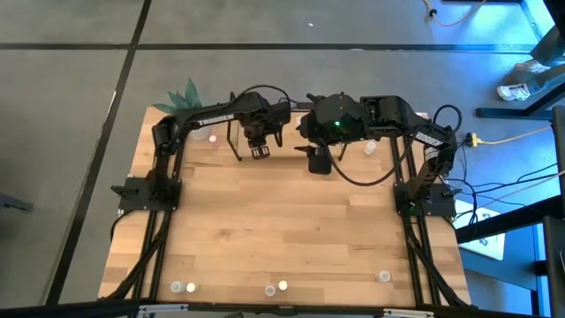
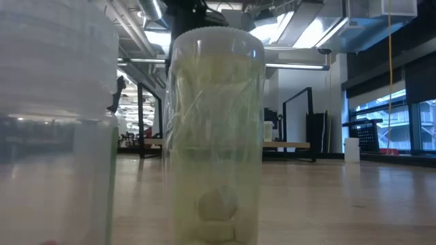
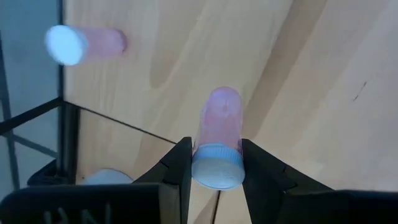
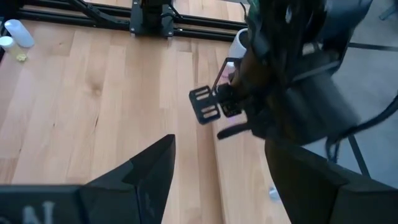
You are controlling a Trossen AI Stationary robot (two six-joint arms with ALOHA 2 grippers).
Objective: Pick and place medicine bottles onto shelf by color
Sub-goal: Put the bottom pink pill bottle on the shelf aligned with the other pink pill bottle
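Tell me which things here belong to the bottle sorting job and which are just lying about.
Job:
pink bottle in the left gripper
second pink bottle
shelf
spare bottles along the table's near edge

Lying about:
plant
yellow cable

Bench (image 1: 291, 230): pale wood planks, smooth, matt, visible grain. Shelf (image 3: 68, 107) frame: thin black metal rods. Pink bottle (image 3: 217, 140): translucent plastic w/ ribbed cap, glossy. Left claw (image 3: 216, 171) fingers: matt black plastic.
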